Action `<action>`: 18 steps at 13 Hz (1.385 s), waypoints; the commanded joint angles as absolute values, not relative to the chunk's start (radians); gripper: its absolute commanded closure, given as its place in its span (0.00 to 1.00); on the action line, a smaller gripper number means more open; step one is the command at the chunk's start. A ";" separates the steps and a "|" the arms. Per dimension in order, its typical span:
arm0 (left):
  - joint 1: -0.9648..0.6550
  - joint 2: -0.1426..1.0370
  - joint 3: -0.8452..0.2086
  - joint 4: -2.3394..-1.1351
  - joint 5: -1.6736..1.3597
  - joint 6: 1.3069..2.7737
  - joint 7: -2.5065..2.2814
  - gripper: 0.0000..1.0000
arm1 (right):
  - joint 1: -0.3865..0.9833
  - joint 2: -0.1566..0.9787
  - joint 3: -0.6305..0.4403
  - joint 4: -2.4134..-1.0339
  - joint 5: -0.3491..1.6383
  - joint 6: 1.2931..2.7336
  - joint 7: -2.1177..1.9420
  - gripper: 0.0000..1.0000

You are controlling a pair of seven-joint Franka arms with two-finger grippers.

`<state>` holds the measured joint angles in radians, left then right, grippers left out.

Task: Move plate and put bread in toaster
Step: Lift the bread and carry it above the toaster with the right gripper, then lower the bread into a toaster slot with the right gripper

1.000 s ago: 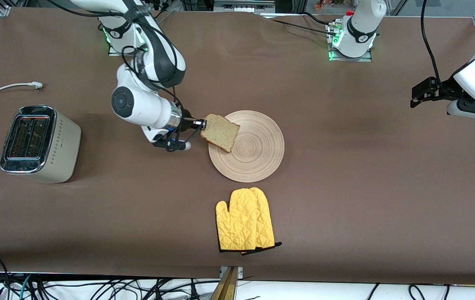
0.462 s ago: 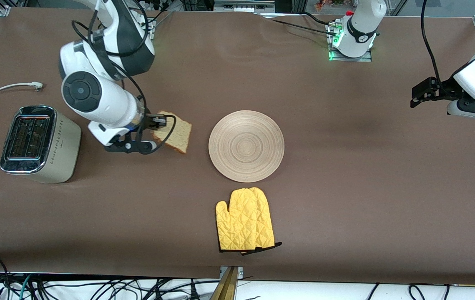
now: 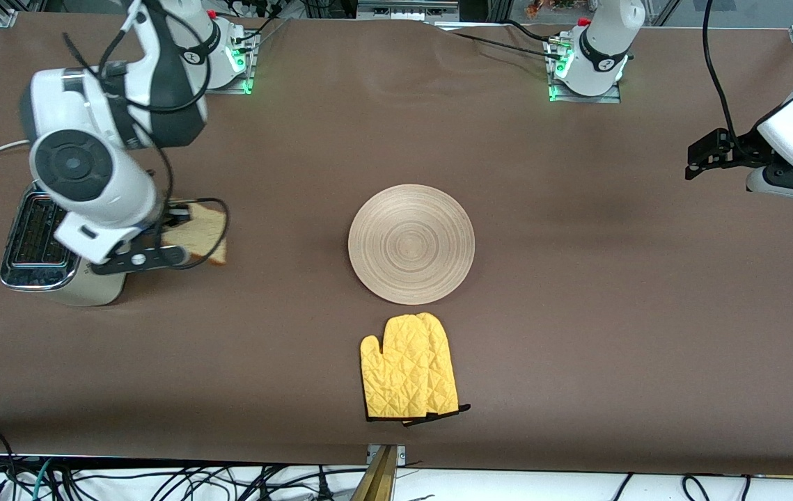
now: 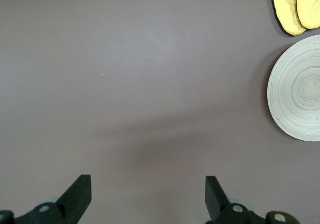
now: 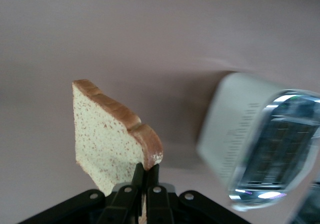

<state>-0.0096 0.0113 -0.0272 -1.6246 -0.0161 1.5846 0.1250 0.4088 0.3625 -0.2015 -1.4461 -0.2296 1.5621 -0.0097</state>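
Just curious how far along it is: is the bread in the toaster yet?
Not yet. The right gripper holds the bread in the air beside the toaster.

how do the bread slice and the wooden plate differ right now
The speckled brown bread slice with a darker crust is squarish and much smaller; the round light wooden plate with ring grooves is far wider. The bread is held in the air, clamped on edge by the right claw beside the cream-beige chrome-topped toaster; the plate lies flat on the brown table, bare, touched by no claw. Both are tan-brown.
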 commanded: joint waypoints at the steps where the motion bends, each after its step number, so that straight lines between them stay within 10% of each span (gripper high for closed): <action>1: -0.012 0.000 -0.023 -1.623 -0.034 1.571 0.118 0.00 | 0.365 0.364 -0.239 -1.425 -0.313 1.507 -0.100 1.00; 18: -0.012 0.000 -0.023 -1.623 -0.034 1.571 0.118 0.00 | 0.180 0.391 -0.259 -1.496 -0.577 1.539 -0.222 1.00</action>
<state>-0.0096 0.0113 -0.0271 -1.6246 -0.0161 1.5842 0.1249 0.1964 0.3918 -0.2669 -1.4807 -0.5558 1.5206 -0.2079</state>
